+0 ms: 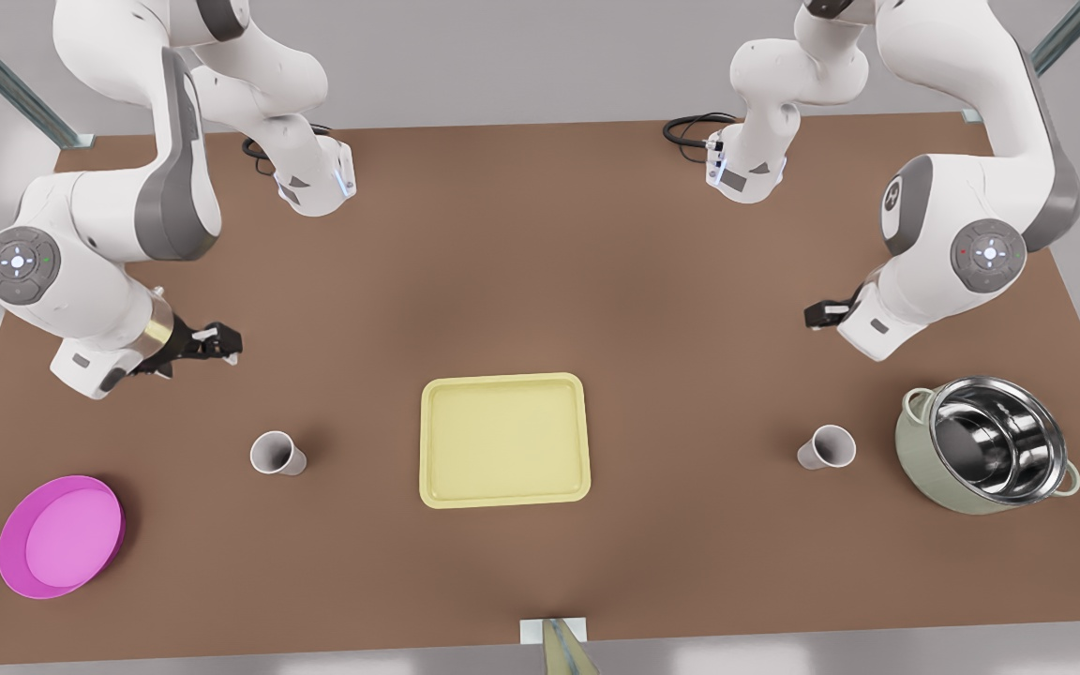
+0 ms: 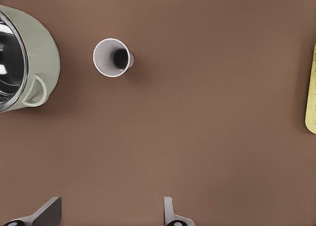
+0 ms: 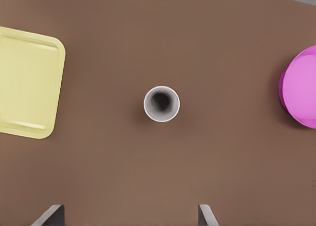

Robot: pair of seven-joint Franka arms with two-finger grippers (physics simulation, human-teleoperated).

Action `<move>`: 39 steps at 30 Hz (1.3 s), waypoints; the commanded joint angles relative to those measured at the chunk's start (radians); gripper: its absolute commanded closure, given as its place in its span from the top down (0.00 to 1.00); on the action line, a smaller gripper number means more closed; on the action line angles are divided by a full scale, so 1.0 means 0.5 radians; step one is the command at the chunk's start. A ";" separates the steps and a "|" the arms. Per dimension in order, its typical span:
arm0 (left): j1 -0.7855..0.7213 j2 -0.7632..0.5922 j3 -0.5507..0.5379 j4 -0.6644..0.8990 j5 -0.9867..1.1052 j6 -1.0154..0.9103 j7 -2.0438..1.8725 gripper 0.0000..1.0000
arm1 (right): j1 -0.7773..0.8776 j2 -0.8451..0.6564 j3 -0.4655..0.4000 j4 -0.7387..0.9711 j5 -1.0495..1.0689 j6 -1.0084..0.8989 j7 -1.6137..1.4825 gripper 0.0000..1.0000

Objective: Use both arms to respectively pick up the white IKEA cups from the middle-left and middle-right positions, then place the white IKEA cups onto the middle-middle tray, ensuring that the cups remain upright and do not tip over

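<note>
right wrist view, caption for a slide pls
Open right pincer above an upright white cup, between yellow tray and pink dish.

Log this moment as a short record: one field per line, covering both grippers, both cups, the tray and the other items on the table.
left gripper: open, above the table, nothing held
right gripper: open, above the table, nothing held
cup by the pot: upright on the table, untouched
cup by the pink dish: upright on the table, untouched
tray: between the cups, nothing on it
pot: at the front view's right
pink dish: at the front view's left
</note>
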 commanded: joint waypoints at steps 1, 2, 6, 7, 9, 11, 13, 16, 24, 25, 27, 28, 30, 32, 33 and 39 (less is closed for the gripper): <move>-0.002 0.000 0.001 -0.001 -0.008 0.057 -0.022 1.00 | 0.000 -0.001 0.001 -0.023 0.013 0.101 -0.144 1.00; 0.001 0.003 0.001 -0.004 -0.011 0.060 -0.022 1.00 | 0.000 0.002 0.001 -0.032 -0.002 0.101 -0.147 1.00; 0.090 0.623 0.041 0.352 0.007 0.284 0.036 1.00 | -0.009 0.060 -0.002 -0.029 -0.015 0.104 -0.147 1.00; 0.169 0.730 0.041 0.374 0.007 0.461 0.094 1.00 | -0.027 0.137 -0.002 -0.011 -0.027 0.123 -0.147 1.00; 0.231 0.844 0.041 0.358 -0.002 0.667 0.184 1.00 | -0.092 0.296 -0.002 0.081 0.004 0.132 -0.147 1.00; 0.307 0.911 0.041 0.346 -0.020 0.836 0.184 1.00 | -0.113 0.447 -0.002 0.145 0.010 0.205 -0.147 1.00; 0.329 0.914 0.041 0.266 -0.023 0.891 0.187 1.00 | -0.113 0.539 -0.002 0.139 0.007 0.282 -0.144 1.00; 0.375 0.948 0.044 0.196 -0.023 1.011 0.184 1.00 | -0.156 0.658 0.001 0.127 0.007 0.485 -0.138 1.00; 0.436 1.108 0.044 0.116 -0.094 1.137 0.184 1.00 | -0.187 0.812 0.008 0.026 0.090 0.752 -0.138 1.00; 0.440 1.126 0.044 0.116 -0.094 1.137 0.184 1.00 | -0.193 0.812 0.008 -0.002 0.114 0.767 -0.141 1.00; 0.443 1.132 0.044 0.116 -0.165 1.152 0.174 0.77 | -0.202 0.812 0.008 -0.029 0.117 0.779 -0.141 1.00; 0.446 1.129 0.041 0.113 -0.177 1.152 0.171 0.67 | -0.208 0.821 0.008 -0.042 0.120 0.798 -0.141 1.00; 0.446 1.120 0.041 0.107 -0.183 1.146 0.165 0.59 | -0.214 0.858 0.008 -0.045 0.120 0.853 -0.141 1.00; 0.449 1.105 0.035 0.088 -0.254 1.137 0.165 0.34 | -0.230 0.889 0.008 -0.045 0.120 0.880 -0.141 1.00; 0.446 1.095 0.035 0.076 -0.254 1.137 0.165 0.22 | -0.239 0.898 0.008 -0.045 0.120 0.880 -0.141 1.00; 0.323 0.942 0.007 0.061 -0.254 1.118 -0.123 0.21 | -0.260 0.974 0.011 -0.048 0.148 0.902 -0.144 1.00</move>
